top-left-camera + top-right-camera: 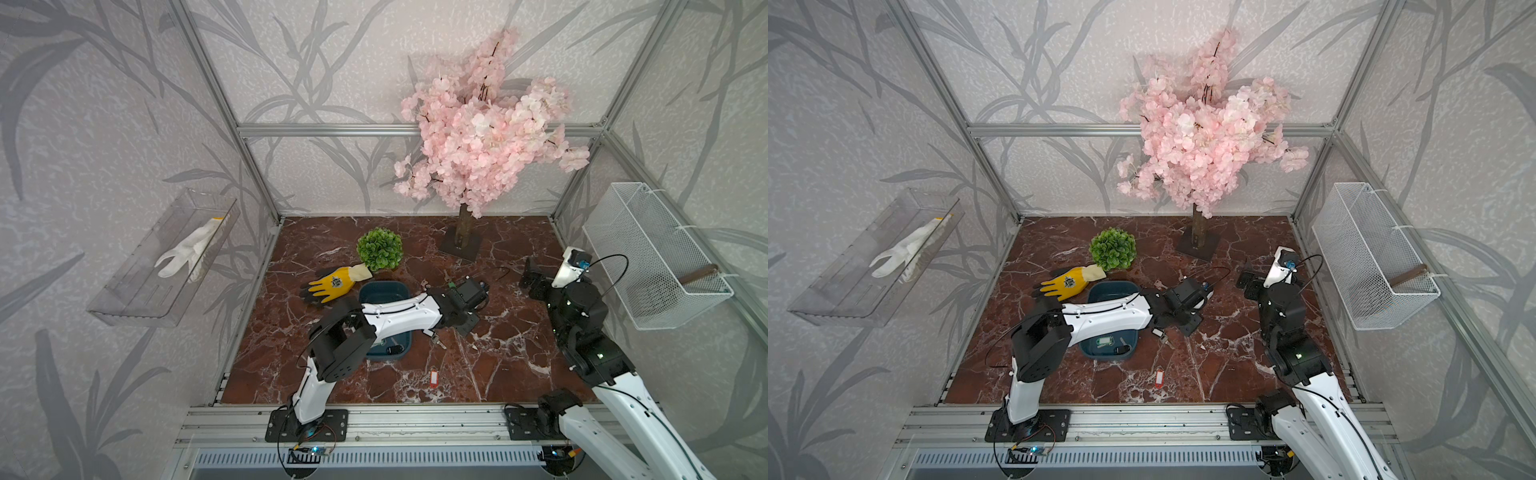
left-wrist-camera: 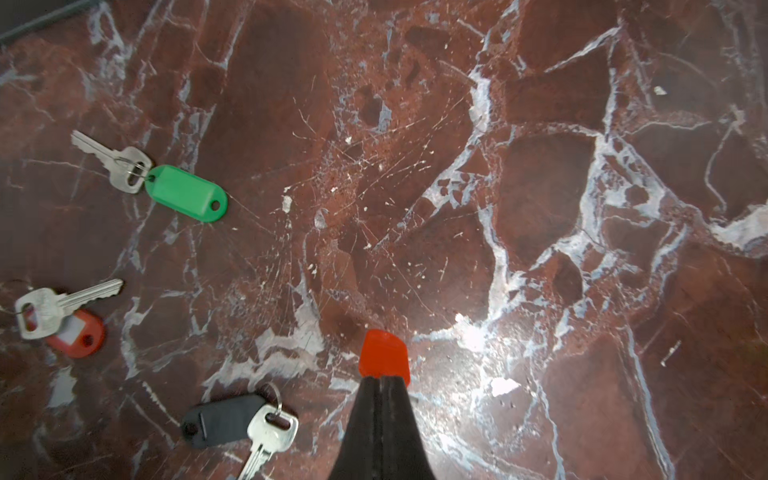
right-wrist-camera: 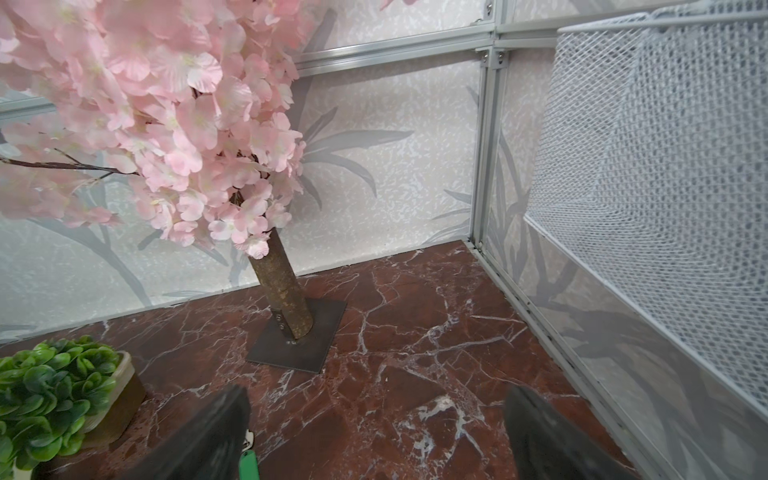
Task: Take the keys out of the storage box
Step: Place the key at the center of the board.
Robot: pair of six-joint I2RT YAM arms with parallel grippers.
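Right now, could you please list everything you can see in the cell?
table: one, red marble
box: one, teal, mid-table
keys in box: two seen, green tag, black tag
keys on table: at least four, tags green, red, black, red
red tag: one, in left pincer
yellow glove: one, beside box
plant: one, green, behind yellow glove
tree: one, pink, back
white glove: one, in clear tray, left wall
basket: one, white mesh, right wall; brown stick inside
left pincer: shut on red tag
right pincer: open, empty
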